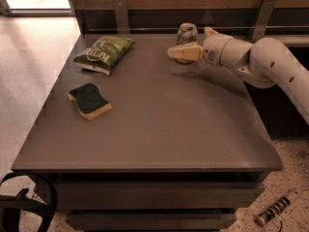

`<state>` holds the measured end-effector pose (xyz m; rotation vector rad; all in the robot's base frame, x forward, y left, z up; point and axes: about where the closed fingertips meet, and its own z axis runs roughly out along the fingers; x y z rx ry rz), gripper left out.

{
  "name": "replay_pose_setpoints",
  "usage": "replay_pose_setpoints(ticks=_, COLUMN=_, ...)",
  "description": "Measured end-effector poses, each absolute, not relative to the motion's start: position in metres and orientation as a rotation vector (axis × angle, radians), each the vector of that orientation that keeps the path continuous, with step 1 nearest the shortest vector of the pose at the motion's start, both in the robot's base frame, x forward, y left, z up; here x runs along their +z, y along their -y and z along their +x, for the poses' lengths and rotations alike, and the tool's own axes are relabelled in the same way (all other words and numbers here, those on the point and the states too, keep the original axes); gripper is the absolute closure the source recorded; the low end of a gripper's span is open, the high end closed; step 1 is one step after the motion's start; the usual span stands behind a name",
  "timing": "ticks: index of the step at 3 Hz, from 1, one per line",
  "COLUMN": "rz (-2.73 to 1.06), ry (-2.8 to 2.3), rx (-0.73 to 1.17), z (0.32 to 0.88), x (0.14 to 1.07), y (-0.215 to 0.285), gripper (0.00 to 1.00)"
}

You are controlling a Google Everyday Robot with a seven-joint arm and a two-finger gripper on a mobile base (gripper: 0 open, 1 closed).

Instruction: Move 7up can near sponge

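Observation:
The 7up can (187, 32) is silver-white with green markings and stands upright at the far edge of the grey table (159, 124), right of centre. My gripper (185, 51) reaches in from the right at the can, low over the table, and its front part crosses the can's lower half. The sponge (90, 100), dark green on a yellow base, lies flat on the left side of the table, far from the can.
A green chip bag (104, 52) lies at the far left of the table. A wooden wall with metal brackets (121, 14) runs behind the table. My white arm (270, 64) spans the right side. A power strip (276, 209) lies on the floor at lower right.

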<state>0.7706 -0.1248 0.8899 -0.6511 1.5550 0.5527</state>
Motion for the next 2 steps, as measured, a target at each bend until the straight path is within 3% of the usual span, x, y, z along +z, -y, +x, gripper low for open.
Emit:
replay_pose_setpoints(ticks=1, rz=-0.654, ry=-1.554, rx=0.556, z=0.7709, x=0.8896, y=0.1218, gripper=0.16)
replay_pose_setpoints(ticks=2, rz=-0.657, ry=-1.553, rx=0.56, z=0.7711, x=0.8894, y=0.1185, gripper=0.4)
